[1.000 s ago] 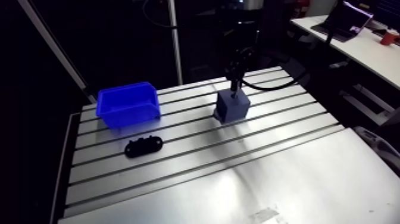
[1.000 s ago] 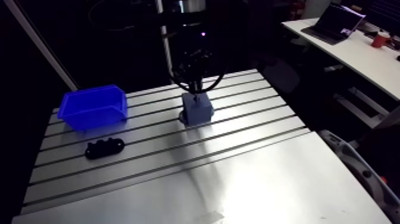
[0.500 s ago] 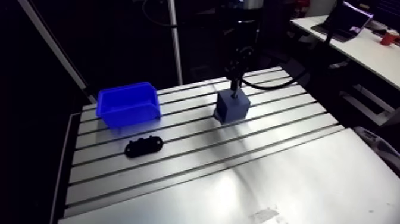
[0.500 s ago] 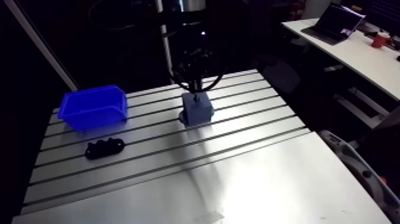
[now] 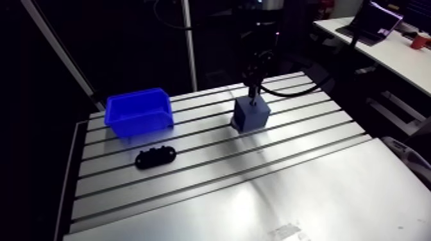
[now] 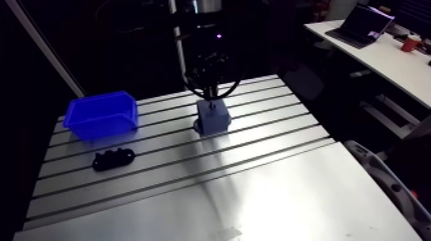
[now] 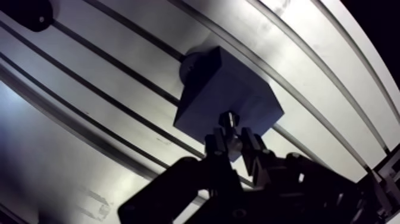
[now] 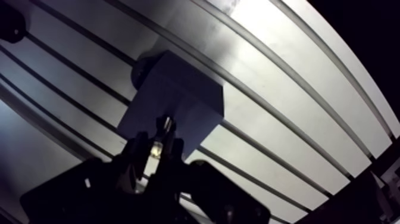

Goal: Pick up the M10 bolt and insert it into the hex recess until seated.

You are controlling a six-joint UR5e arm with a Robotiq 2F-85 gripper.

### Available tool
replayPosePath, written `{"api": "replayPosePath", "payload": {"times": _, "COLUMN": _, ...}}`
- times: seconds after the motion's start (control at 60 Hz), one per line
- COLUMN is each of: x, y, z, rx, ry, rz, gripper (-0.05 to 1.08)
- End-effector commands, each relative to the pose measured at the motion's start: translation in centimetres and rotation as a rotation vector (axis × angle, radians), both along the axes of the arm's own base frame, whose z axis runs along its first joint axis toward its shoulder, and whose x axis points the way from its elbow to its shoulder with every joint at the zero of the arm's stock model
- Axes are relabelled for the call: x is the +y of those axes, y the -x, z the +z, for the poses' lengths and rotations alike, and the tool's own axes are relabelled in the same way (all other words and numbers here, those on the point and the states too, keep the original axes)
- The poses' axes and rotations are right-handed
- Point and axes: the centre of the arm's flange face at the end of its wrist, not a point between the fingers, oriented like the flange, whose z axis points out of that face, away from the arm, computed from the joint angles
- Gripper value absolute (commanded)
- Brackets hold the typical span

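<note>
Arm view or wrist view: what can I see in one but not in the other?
Only the arm view shows the blue bin, standing off to one side on the table. Only the wrist view shows the small shiny bolt pinched in the pincer, up close. Both show the blue-grey block, the pincer over it and the slotted table.

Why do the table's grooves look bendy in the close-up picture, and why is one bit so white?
Wrist view: the wide-angle lens bends the straight grooves of the slotted aluminium table, and the two-fingered black gripper holding the small shiny metal bolt is dark. Arm view: light glare whitens the table's near part.
</note>
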Motion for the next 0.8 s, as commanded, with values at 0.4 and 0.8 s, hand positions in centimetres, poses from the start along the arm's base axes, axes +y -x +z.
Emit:
{"api": "replayPosePath", "payload": {"times": 0.4, "x": 0.27, "y": -0.44, "z": -0.67, "rx": -0.015, "ry": 0.0, "rz": -0.005, "gripper": 1.03}}
{"api": "replayPosePath", "payload": {"times": 0.8, "x": -0.01, "y": -0.43, "z": -1.1, "rx": 0.016, "ry": 0.007, "rz": -0.01, "gripper": 0.19}}
